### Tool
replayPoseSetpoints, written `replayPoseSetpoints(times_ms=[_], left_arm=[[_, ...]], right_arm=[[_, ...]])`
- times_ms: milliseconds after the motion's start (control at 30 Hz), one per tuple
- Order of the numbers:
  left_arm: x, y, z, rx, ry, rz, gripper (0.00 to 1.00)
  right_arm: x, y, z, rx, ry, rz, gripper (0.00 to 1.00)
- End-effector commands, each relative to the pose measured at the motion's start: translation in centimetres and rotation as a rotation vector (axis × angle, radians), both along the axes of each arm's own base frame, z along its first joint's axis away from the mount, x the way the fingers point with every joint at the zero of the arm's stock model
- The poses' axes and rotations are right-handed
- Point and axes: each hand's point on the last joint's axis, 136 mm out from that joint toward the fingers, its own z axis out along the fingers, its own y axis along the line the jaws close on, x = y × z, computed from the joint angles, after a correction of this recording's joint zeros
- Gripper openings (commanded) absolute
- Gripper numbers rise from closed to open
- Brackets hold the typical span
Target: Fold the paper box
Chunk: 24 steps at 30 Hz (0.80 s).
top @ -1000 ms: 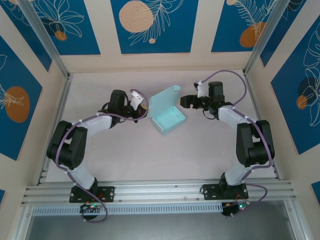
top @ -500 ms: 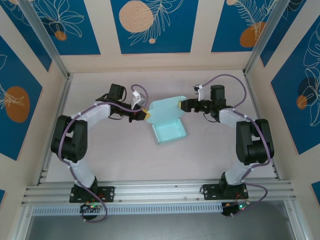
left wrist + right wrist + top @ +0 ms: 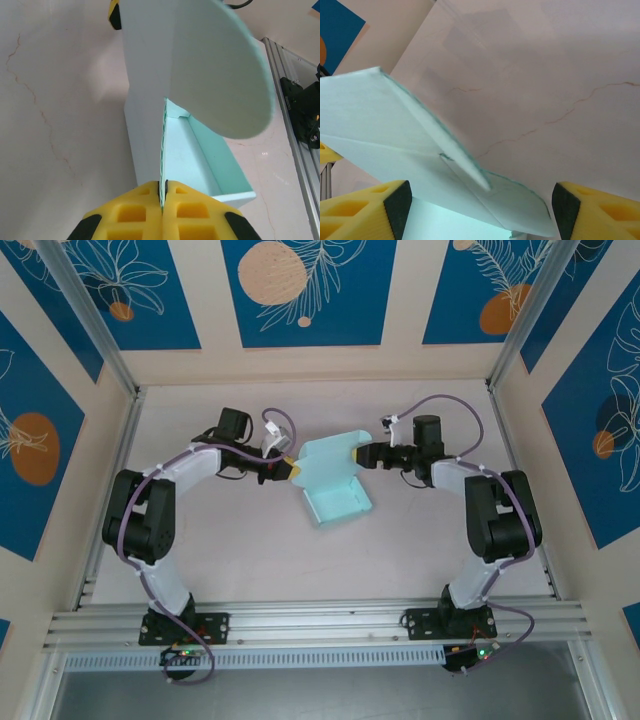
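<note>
The paper box point(image 3: 338, 502) is pale blue, a shallow tray on the table with its lid point(image 3: 328, 458) raised at the back. My left gripper point(image 3: 291, 469) is at the box's left side. In the left wrist view its yellow fingers point(image 3: 135, 210) are shut on the thin edge of a side flap point(image 3: 163, 150), with the tray's inside point(image 3: 200, 155) to the right. My right gripper point(image 3: 361, 454) is at the lid's right edge. It point(image 3: 480, 212) stands open, and the lid's rounded flaps point(image 3: 395, 120) lie between its fingers point(image 3: 367, 207) without being pinched.
Pale marbled tabletop point(image 3: 400, 540) surrounds the box. Walls with blue panels point(image 3: 300, 290) close off the back and sides. An aluminium rail point(image 3: 320, 625) runs along the near edge by the arm bases.
The box has shifted and turned a little with the left gripper holding its flap. My right gripper has moved left up to the lid's right edge, its jaws narrowing slightly.
</note>
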Motion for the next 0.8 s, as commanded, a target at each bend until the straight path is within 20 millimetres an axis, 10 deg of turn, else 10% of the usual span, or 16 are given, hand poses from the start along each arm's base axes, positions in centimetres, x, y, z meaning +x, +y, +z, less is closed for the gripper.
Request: replayPoseSetpoints(times_ms=[0, 400, 767], left_arm=[[0.0, 0.1, 0.4, -0.023, 0.000, -0.026, 0.00], [4.2, 1.0, -1.2, 0.073, -0.009, 0.219, 0.00], [6.2, 1.4, -0.7, 0.069, -0.075, 0.483, 0.00]], right_arm=[[1.0, 0.4, 0.6, -0.002, -0.024, 0.004, 0.79], [0.1, 1.3, 1.2, -0.015, -0.037, -0.009, 0.69], [0.6, 1.8, 0.2, -0.203, -0.043, -0.196, 0.41]])
